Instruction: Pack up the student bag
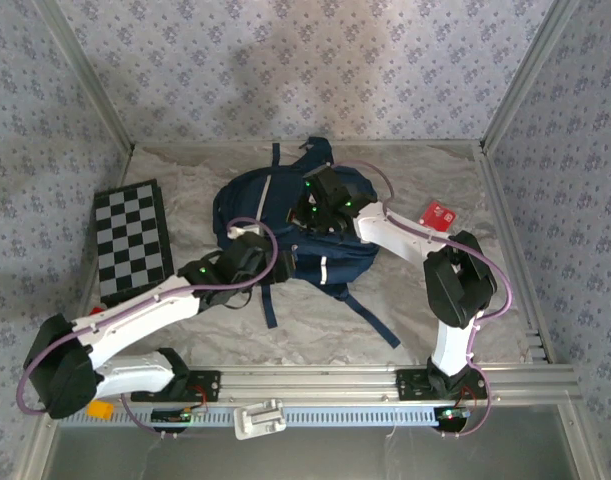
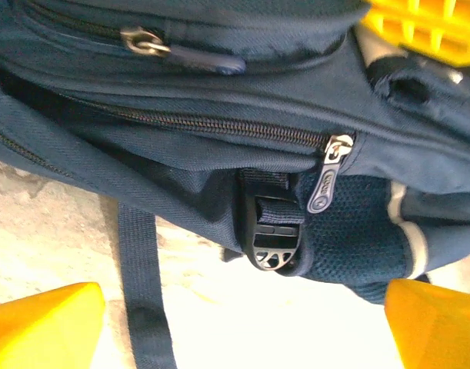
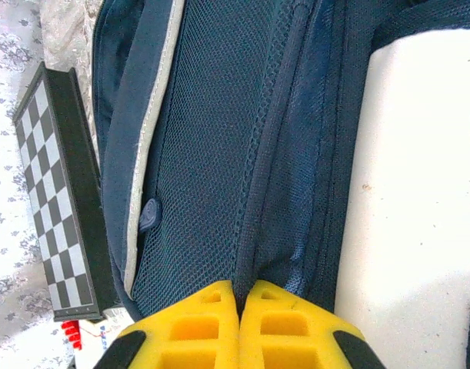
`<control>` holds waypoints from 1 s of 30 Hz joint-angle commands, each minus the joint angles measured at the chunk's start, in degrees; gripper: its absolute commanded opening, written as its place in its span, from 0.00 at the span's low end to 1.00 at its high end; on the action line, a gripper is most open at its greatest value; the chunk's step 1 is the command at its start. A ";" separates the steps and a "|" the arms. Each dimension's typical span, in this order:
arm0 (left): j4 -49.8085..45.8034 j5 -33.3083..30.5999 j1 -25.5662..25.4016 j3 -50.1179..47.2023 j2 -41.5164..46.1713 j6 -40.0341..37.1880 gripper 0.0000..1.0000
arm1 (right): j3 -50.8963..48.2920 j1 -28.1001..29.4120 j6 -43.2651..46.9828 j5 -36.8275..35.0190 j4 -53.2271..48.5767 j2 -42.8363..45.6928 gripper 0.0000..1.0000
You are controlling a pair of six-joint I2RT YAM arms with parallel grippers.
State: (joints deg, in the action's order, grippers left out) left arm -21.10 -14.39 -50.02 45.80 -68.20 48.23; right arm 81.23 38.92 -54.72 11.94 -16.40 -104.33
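Student bag [image 1: 285,215] lies mid-worktop [image 1: 315,335], just right of a chessboard [image 1: 133,243]. We see the left claw [image 2: 238,327] spread wide near its side buckle [image 2: 271,234], gripping nothing. The right claw [image 3: 238,307] is pinched together on a ridge of the bag's mesh fabric.

The student bag [image 1: 247,200], a navy blue fabric backpack, lay flat near the middle of the tabletop [image 1: 315,330], its dark straps [image 1: 370,322] trailing toward the near edge. A light stripe [image 1: 267,195] ran across its front. Along one side, a closed zipper ended in a silver pull [image 2: 331,173] just above a black buckle [image 2: 271,231], beside a navy mesh panel [image 3: 211,154].
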 commanded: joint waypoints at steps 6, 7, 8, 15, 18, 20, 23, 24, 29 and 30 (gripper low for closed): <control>-1.17 -14.15 -4.37 7.24 -9.78 -3.11 0.97 | 3.42 -0.41 -1.89 4.40 7.07 3.23 0.00; -1.35 -15.08 -4.55 8.14 -10.78 -3.34 0.96 | 3.41 -0.43 -1.93 4.36 7.01 3.20 0.00; -1.54 -15.61 -4.56 8.80 -11.57 -3.32 0.96 | 3.34 -0.48 -2.01 4.46 7.08 3.17 0.00; -3.83 -17.73 -4.56 13.65 -17.10 -5.41 0.80 | 3.76 -0.81 -2.85 5.80 8.05 2.07 0.00; -3.41 -16.88 -4.49 13.90 -17.85 -6.87 0.72 | 4.13 -0.97 -3.02 6.09 8.08 1.67 0.00; -3.46 -16.14 -4.32 13.92 -18.08 -7.79 0.69 | 4.41 -1.02 -3.03 6.34 8.14 1.59 0.00; -4.41 -15.50 -3.45 13.54 -17.78 -8.47 0.62 | 4.68 -0.97 -2.85 5.99 7.98 1.63 0.00; -4.68 -15.03 -2.84 13.31 -17.51 -8.76 0.59 | 4.77 -1.06 -2.73 6.11 7.96 1.59 0.00; -3.67 -10.82 -0.96 12.34 -15.43 -12.76 0.49 | 5.19 -1.00 -2.50 6.47 7.54 1.24 0.00; -2.73 -9.52 -0.96 12.15 -14.98 -14.57 0.49 | 5.25 -1.02 -2.43 6.49 7.65 1.15 0.00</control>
State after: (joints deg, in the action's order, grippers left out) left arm -24.23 -27.00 -51.27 58.02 -85.67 38.15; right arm 82.02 37.74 -57.25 15.49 -15.14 -104.36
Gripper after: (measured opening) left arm 0.497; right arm 0.052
